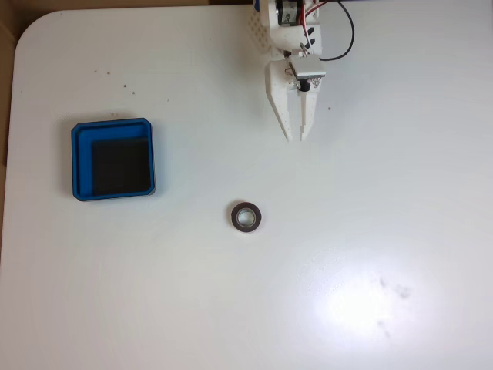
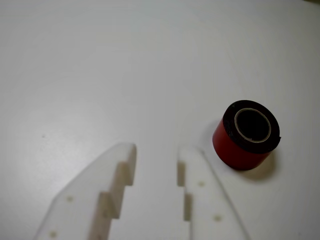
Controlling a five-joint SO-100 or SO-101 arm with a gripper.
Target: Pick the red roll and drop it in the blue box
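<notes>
The red roll lies flat on the white table near the middle of the fixed view, hole facing up. In the wrist view the red roll sits just past my right fingertip and off to its right, outside the jaws. My white gripper hangs at the top of the fixed view, pointing down toward the roll and well short of it. In the wrist view my gripper is open by a narrow gap with nothing between the fingers. The blue box rests at the left, its black floor bare.
The white table spreads widely around the roll and box; its rounded corner and left edge lie just beyond the box. Red and black wires loop beside the arm at the top.
</notes>
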